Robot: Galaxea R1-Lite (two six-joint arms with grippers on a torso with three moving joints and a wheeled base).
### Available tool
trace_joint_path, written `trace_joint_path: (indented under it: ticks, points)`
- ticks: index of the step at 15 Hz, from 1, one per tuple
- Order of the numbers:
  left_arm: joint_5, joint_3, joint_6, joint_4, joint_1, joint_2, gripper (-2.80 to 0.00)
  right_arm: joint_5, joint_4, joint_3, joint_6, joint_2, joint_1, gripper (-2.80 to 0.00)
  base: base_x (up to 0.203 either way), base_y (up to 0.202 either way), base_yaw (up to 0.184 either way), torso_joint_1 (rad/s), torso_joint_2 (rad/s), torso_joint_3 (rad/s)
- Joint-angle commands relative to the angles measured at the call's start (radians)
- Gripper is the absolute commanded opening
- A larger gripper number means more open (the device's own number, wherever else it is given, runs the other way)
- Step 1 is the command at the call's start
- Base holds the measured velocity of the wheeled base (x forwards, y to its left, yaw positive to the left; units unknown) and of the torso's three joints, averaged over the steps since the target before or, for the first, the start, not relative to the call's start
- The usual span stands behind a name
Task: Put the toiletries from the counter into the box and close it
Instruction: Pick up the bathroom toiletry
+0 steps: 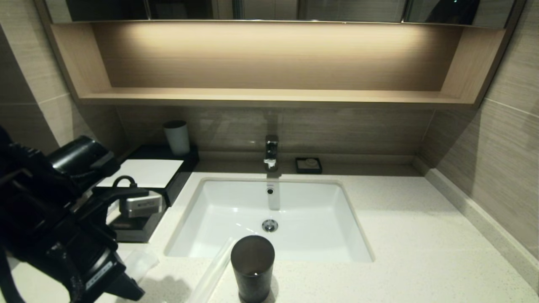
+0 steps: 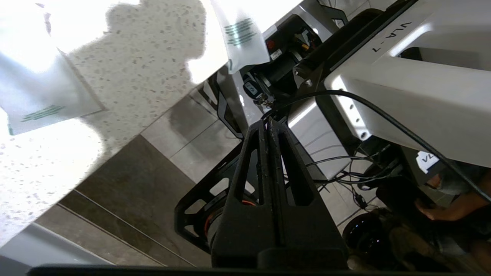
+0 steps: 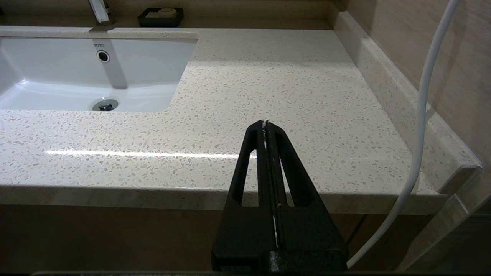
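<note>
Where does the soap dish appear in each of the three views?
Head view: the soap dish sits against the back wall, just right of the faucet.
Left wrist view: not in it.
Right wrist view: at the counter's far edge.
Shared landmark: the faucet.

Box (image 1: 145, 172) sits on the surface (image 1: 400, 235) left of the basin (image 1: 269, 219); cup (image 1: 252, 273) stands before the basin; soap dish (image 1: 308, 165) lies behind it, right of the tap (image 1: 271, 152).

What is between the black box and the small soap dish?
In the head view, the faucet stands between the black box and the soap dish.
</note>
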Motion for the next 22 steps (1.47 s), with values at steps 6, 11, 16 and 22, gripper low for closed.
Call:
trace_joint_path:
  ticks: [6, 11, 16, 22]
  points:
    - [0.067, 0.113, -0.235, -0.122, -0.166, -0.008, -2.80, 0.000, 0.000, 0.002, 0.000, 0.000, 0.001, -2.80, 0.000, 0.000, 0.000, 0.000, 0.00, 0.000]
    - [0.149, 0.157, -0.311, -0.208, -0.201, 0.024, -2.80, 0.000, 0.000, 0.002, 0.000, 0.000, 0.000, -2.80, 0.000, 0.000, 0.000, 0.000, 0.00, 0.000]
    - [0.147, 0.157, -0.341, -0.210, -0.203, 0.052, -2.80, 0.000, 0.000, 0.002, 0.000, 0.000, 0.001, -2.80, 0.000, 0.000, 0.000, 0.000, 0.00, 0.000]
    - [0.150, 0.128, -0.423, -0.224, -0.279, 0.072, -2.80, 0.000, 0.000, 0.002, 0.000, 0.000, 0.000, -2.80, 0.000, 0.000, 0.000, 0.000, 0.00, 0.000]
